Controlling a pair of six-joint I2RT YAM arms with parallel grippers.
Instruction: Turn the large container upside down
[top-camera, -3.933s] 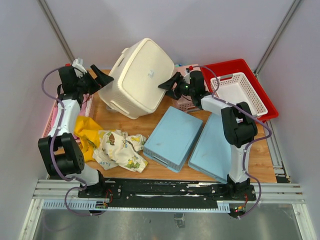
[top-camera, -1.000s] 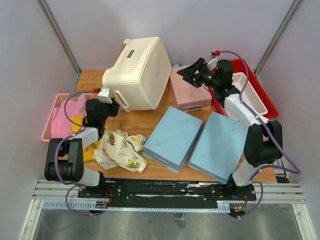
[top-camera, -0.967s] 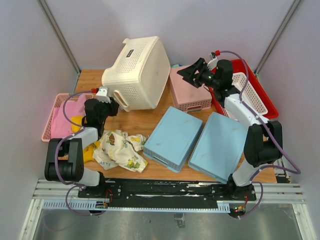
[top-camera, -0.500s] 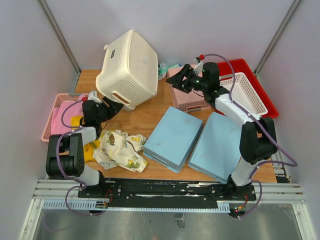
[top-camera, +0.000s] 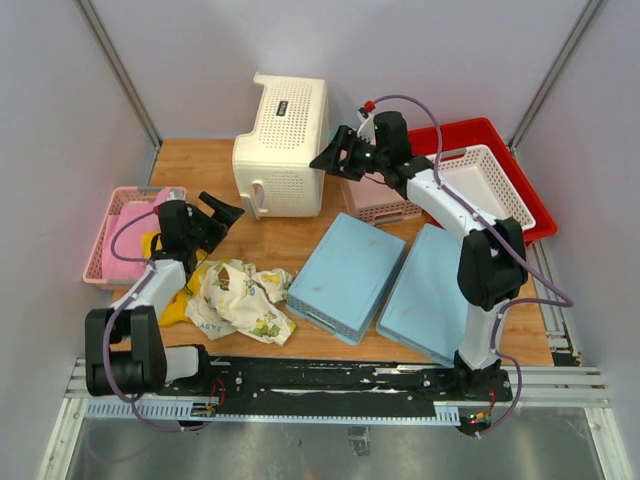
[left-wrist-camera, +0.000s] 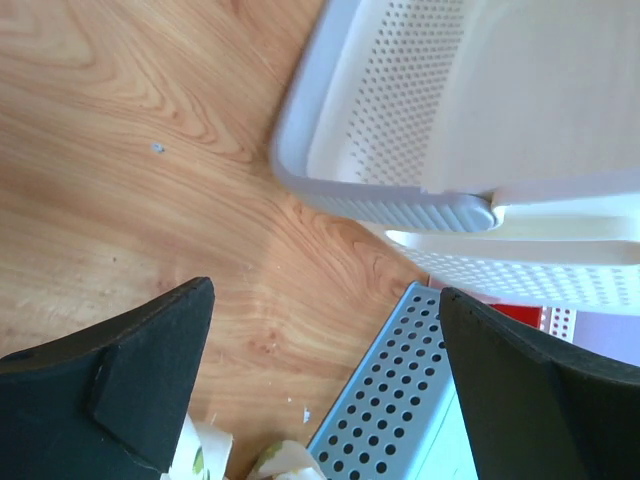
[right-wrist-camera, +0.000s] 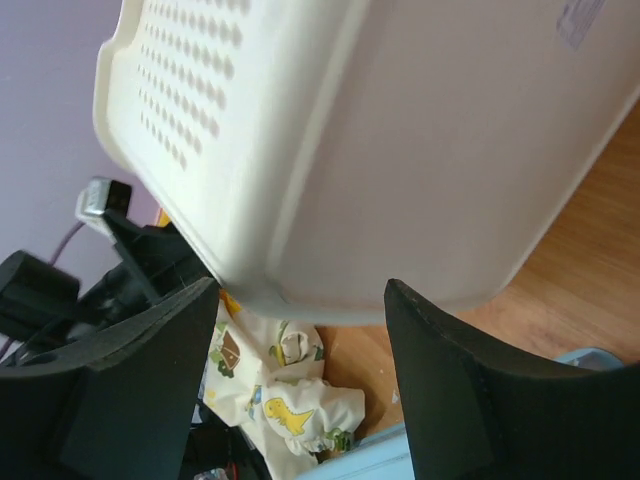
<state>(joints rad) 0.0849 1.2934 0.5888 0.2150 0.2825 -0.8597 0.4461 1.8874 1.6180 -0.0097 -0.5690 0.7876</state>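
Note:
The large container (top-camera: 283, 145), a cream tub with perforated patches and a handle slot, lies on its side at the back middle of the table. Its smooth base faces right. My left gripper (top-camera: 222, 210) is open and empty, low over the table, in front of and left of the tub and apart from it. In the left wrist view, the tub's rim (left-wrist-camera: 400, 205) shows ahead of the open gripper (left-wrist-camera: 320, 400). My right gripper (top-camera: 335, 160) is open close beside the tub's base. In the right wrist view, the base (right-wrist-camera: 420, 150) fills the space above the open gripper (right-wrist-camera: 300, 370).
A pink lattice basket (top-camera: 385, 195) lies upturned right of the tub. A white lattice basket (top-camera: 480, 180) sits in a red tray (top-camera: 500, 135). Two blue upturned baskets (top-camera: 345, 275) (top-camera: 435, 295) lie in front. A dinosaur-print cloth (top-camera: 240, 295) and a pink basket (top-camera: 125, 235) are at the left.
The tub was tipped up on an edge, leaning left; it now rests on its side farther right. My left gripper drew back from it. My right gripper moved left up to its base.

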